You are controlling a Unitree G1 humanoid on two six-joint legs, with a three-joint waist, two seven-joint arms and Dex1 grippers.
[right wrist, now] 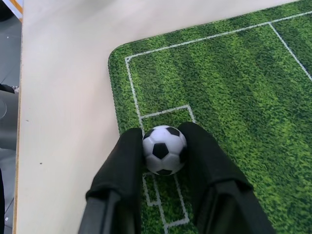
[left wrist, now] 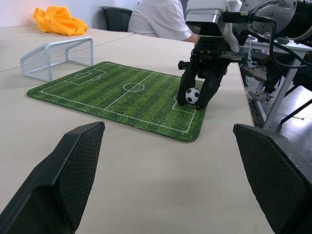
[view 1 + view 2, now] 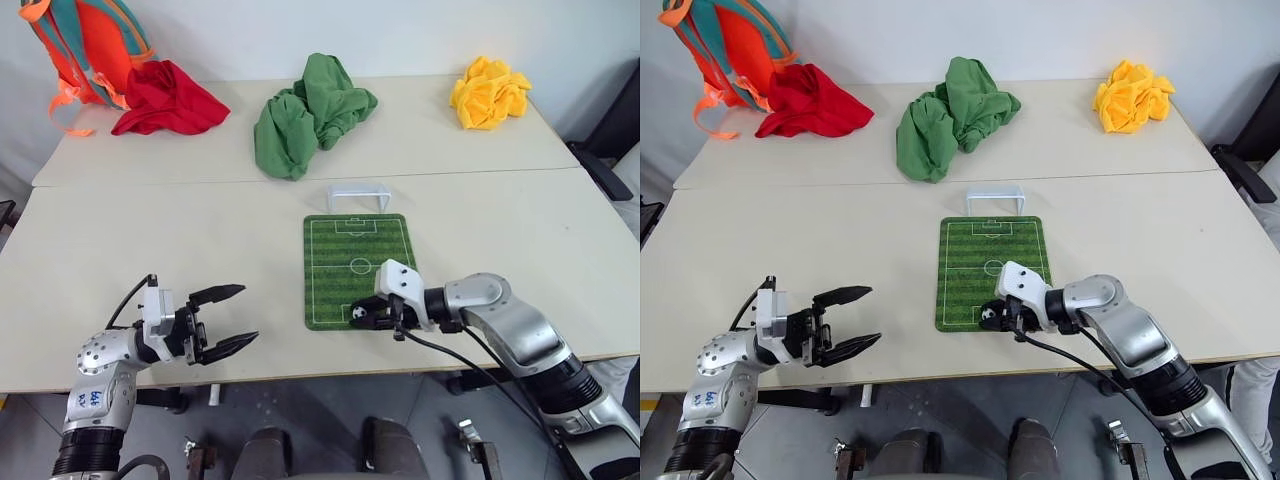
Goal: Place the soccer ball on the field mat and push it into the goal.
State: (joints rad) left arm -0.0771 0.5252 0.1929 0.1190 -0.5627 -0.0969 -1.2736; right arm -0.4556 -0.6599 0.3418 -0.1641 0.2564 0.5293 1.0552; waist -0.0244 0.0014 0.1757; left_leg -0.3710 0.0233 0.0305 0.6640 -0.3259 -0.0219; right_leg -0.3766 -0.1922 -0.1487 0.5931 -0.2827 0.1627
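The soccer ball [image 1: 164, 149] is a small white sphere with black pentagon patches, smooth and glossy, far smaller than the black fingers on either side of it. It sits on the field mat [image 3: 345, 240], low in the frame at the mat's near end, on the small white box printed there. The right gripper [image 3: 367, 314] reaches in from the lower right, its two fingers flanking the ball on both sides; in the right wrist view the pads [image 1: 122, 165] lie right against it, though whether they press it or merely rest beside it is hard to tell. The mat is a flat green rectangle with rounded corners, striped light and dark like mown grass with a fuzzy pile and thin white pitch lines. Just past its far edge, near the frame's centre, stands the goal [image 3: 358, 195], a low white frame with fine mesh netting. The left gripper [image 3: 228, 319] hovers at lower left above the pale, smooth table [image 3: 150, 240], its textured black fingers spread wide apart with nothing between them. Along the top of the frame lie crumpled cloths: a red cloth [image 3: 168, 100] upper left, a green cloth [image 3: 310, 112] at centre, a yellow cloth [image 3: 489, 92] upper right. An orange and teal backpack [image 3: 85, 45] is cut off by the upper left corner.
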